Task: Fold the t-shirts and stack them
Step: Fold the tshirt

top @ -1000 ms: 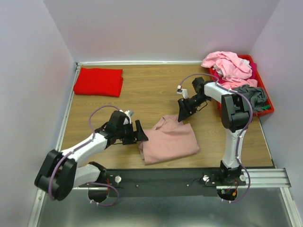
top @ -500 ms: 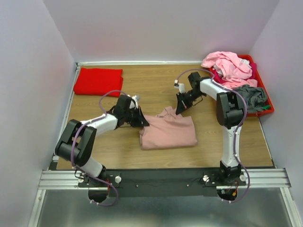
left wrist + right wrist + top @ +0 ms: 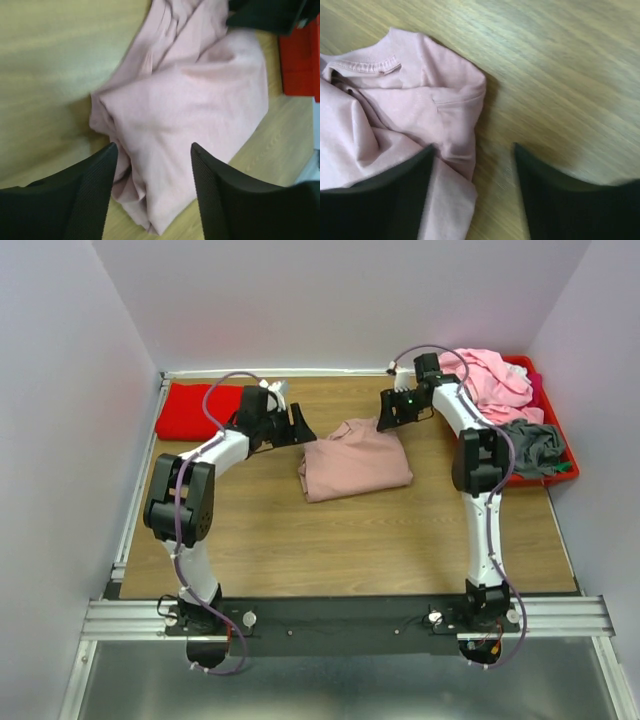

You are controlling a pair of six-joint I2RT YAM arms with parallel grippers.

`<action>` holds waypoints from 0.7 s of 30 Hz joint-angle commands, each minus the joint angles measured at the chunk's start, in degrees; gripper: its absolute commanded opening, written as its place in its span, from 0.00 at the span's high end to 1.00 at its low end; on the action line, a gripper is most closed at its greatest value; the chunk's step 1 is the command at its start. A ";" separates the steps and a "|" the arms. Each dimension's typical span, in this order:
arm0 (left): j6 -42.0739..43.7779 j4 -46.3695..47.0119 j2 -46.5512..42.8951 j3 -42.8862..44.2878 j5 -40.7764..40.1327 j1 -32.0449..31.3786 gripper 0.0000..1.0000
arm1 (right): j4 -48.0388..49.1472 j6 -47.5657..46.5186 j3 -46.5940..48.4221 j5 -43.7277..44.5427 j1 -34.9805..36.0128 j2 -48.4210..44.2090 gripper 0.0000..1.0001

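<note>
Desk (image 3: 330, 530): one, wood-grain, carrying everything.
Arms: two; the left arm (image 3: 215, 455) and the right arm (image 3: 470, 445) both reach toward the far middle of the desk.
Bin (image 3: 565, 470): one, red plastic, at the far right edge.
Bin contents: a heap of light pink shirts (image 3: 485, 375), too tangled to count, and one grey shirt (image 3: 530, 445) hanging over the near rim.
Red shirt (image 3: 205, 410): one, folded, in the far left corner.
Dusty-pink shirt (image 3: 355, 460): one, folded, on the desk between the two sets of fingers.
Left fingers (image 3: 298, 427): spread apart, holding nothing, just above the shirt's left edge.
Right fingers (image 3: 390, 412): spread apart, holding nothing, over the collar corner.
</note>
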 commanded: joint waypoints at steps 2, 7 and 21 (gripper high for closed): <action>7.32 -1.25 -6.01 2.74 -5.39 2.52 0.25 | 1.20 -1.14 -2.58 1.56 -1.80 -6.96 0.22; 10.05 -0.02 -4.44 3.61 3.82 3.49 0.25 | 1.37 -2.11 -7.86 -8.54 -5.06 -10.66 0.11; 11.20 -1.42 6.38 8.01 12.18 1.82 0.27 | 0.76 -2.20 -16.30 -18.31 -4.71 -6.97 0.18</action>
